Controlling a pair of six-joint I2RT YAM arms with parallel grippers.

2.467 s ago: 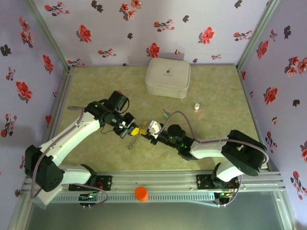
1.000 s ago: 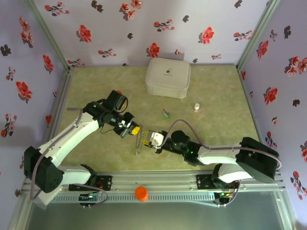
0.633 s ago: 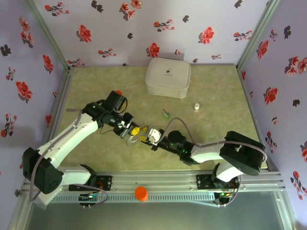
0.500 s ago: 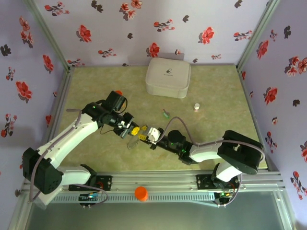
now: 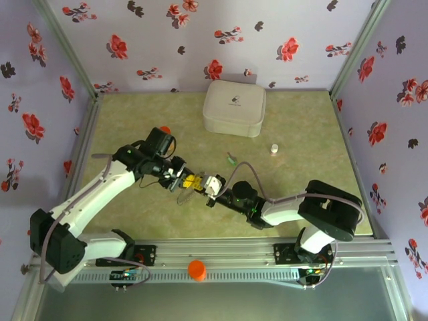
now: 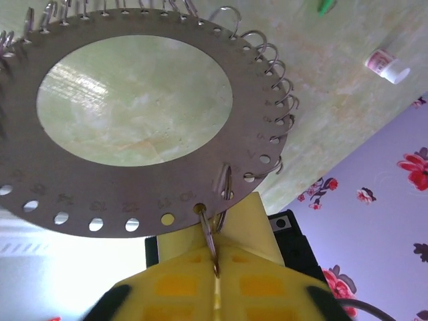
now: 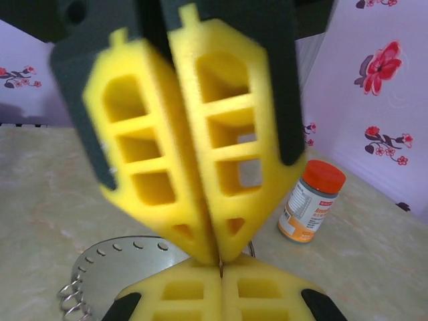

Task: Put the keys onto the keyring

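Left wrist: perforated keyring [image 6: 261, 127], one wire loop [image 6: 208, 231] pinched by left hand [image 6: 215, 261]; green key [image 6: 325, 5], white vial [image 6: 386, 65] beyond. Right wrist: right hand [image 7: 221, 274] pressed together; orange-capped bottle [image 7: 311, 200] behind.

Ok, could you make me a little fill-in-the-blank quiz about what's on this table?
1. The bottle has an ___ cap.
2. The flat metal ring has small ___ punched around its rim.
3. The left hand and the right hand both have ___ fingers.
Missing words: orange; holes; yellow.
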